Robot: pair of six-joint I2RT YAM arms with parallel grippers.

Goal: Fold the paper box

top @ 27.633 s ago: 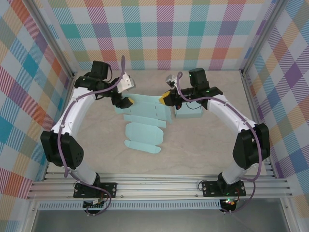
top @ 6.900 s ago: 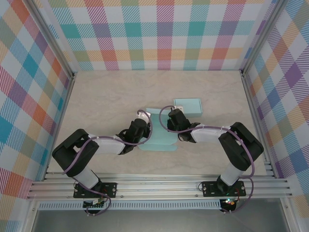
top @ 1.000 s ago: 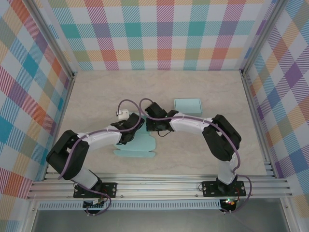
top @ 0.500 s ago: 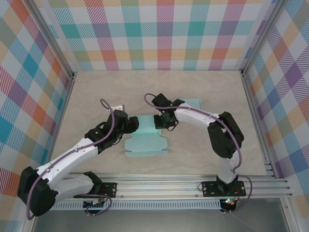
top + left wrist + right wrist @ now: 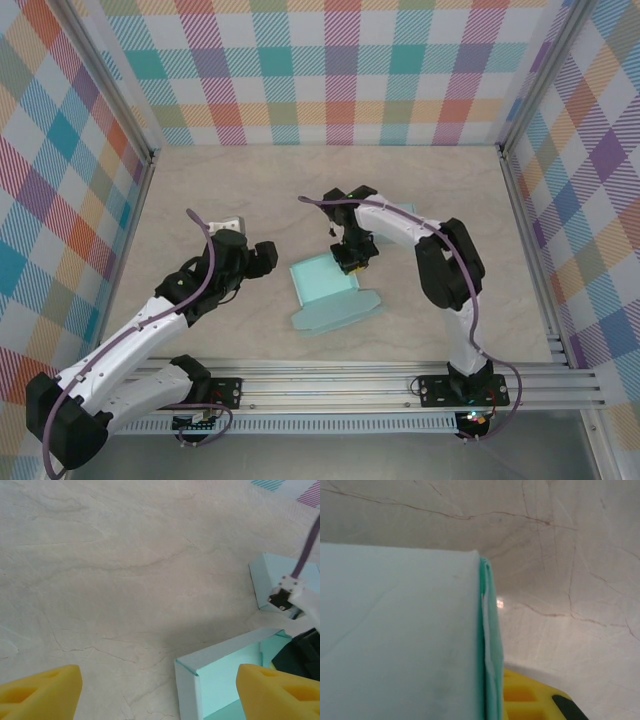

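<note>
The right pincer (image 5: 352, 262) clamps the pale teal paper box (image 5: 322, 285), one finger hidden behind its wall; the left pincer (image 5: 159, 690) gapes over the beige marbled counter (image 5: 100, 555).

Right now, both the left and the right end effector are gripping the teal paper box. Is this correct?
Not quite: only the right end effector grips the paper box. The left end effector is open and apart from it, as the top external view shows.
</note>
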